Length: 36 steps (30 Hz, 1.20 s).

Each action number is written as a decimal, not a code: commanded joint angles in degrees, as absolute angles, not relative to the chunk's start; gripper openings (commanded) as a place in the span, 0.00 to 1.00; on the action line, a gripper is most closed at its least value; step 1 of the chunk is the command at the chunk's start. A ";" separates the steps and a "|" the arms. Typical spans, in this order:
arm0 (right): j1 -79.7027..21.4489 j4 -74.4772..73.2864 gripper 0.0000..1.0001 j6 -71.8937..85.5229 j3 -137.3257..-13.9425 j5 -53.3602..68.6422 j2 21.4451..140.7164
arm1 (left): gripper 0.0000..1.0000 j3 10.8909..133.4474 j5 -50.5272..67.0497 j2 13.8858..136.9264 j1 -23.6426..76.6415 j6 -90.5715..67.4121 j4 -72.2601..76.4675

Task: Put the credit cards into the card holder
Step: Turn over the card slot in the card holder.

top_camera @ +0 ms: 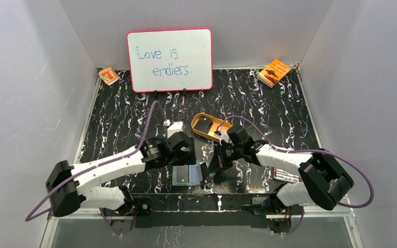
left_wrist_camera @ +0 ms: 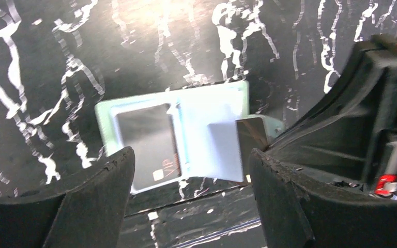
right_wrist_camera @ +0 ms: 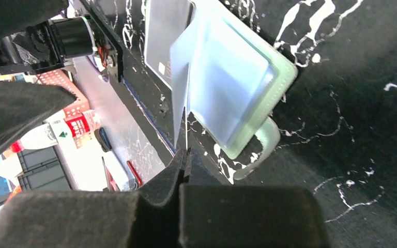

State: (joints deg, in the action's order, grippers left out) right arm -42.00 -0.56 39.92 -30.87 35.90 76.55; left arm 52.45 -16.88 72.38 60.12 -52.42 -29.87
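At the near edge of the worktop (top_camera: 269,119), in the overhead view, the card holder (top_camera: 185,175) lies opened flat between my two arms. The left end effector (top_camera: 182,151) hangs just behind it and the right end effector (top_camera: 213,166) sits at its right side. Further back, a tan-gold tray (top_camera: 195,130) carries what looks like a dark card (top_camera: 204,125).

From the left wrist, the jaws stand wide apart above the holder with nothing between them. One credit card (left_wrist_camera: 147,144) already sits in the left-hand pocket (its lower corner catches the light).

From the right wrist, the fingers are pinched fully together on a thin dark card, holding it upright at the holder's right-hand half.

My worry is that the leaf is held only by its edge, so it could slip free and flop back over the pocket. Nothing pins the holder down, so a hard push might drag it towards the front edge just beside it, or tip it and let the seated card slide out.

The holder is sage green at its rim and pale blue-green inside, with a small strap tab (right_wrist_camera: 266,139) jutting from one side. I judge it soft and floppy.
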 commanded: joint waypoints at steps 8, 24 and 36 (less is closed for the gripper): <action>-46.26 4.75 0.00 42.30 -36.31 34.09 82.13 | 0.83 40.11 -22.37 54.93 59.94 -60.64 -32.91; -51.05 6.31 0.00 43.91 -42.02 31.78 89.11 | 0.84 37.34 -22.35 54.25 59.94 -61.08 -32.79; -51.66 5.36 0.00 44.96 -40.64 30.25 84.46 | 0.83 34.68 -23.88 55.62 59.94 -62.87 -34.21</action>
State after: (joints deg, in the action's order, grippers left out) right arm -51.18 4.21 44.84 -39.75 30.13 87.70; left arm 35.90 -21.15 55.72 60.12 -61.43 -32.53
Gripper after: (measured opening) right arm 0.011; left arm 0.836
